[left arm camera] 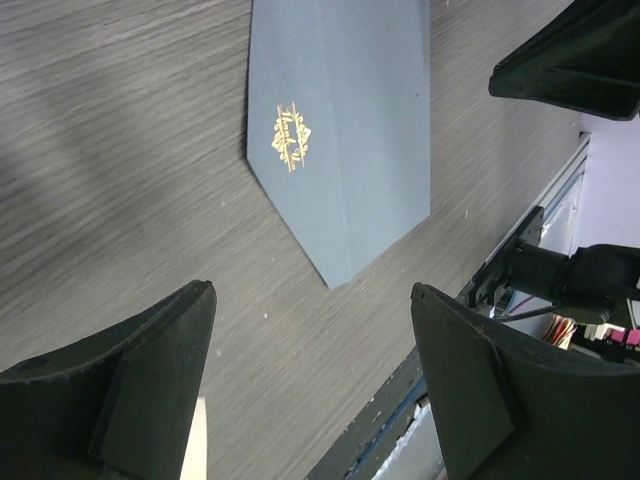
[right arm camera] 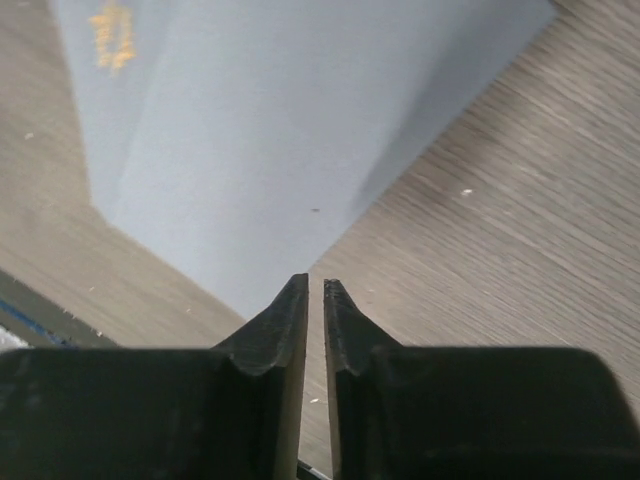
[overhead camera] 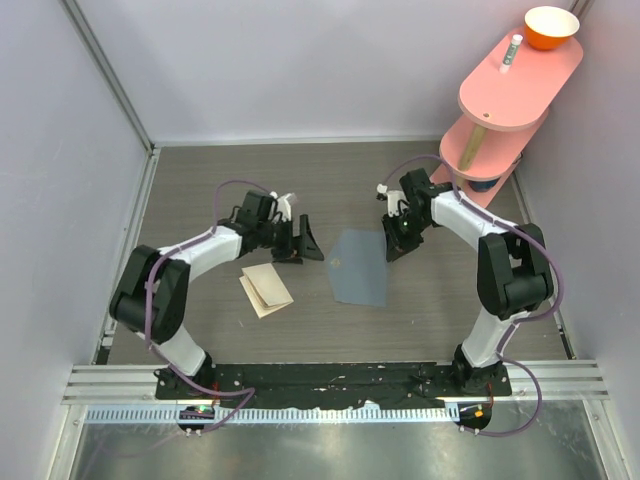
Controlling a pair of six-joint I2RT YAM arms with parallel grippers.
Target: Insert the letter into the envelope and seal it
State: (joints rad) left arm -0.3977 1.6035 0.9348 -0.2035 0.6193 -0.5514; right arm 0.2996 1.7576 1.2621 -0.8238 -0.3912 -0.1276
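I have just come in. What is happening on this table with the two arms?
Two robot arms are working around a blue-grey envelope, which lies flat on the table between them. The left claw is open and the right claw is shut; neither seems to hold anything. The tan folded sheet lies on the table near the left arm, outside the envelope, so nothing has been put in yet.

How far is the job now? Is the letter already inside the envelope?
Done: nothing yet. The letter lies beside the envelope, outside it. In hand: neither gripper seems to hold anything. The left gripper is open near the envelope, and the right gripper is shut at its edge. Left: insert the letter, then seal.
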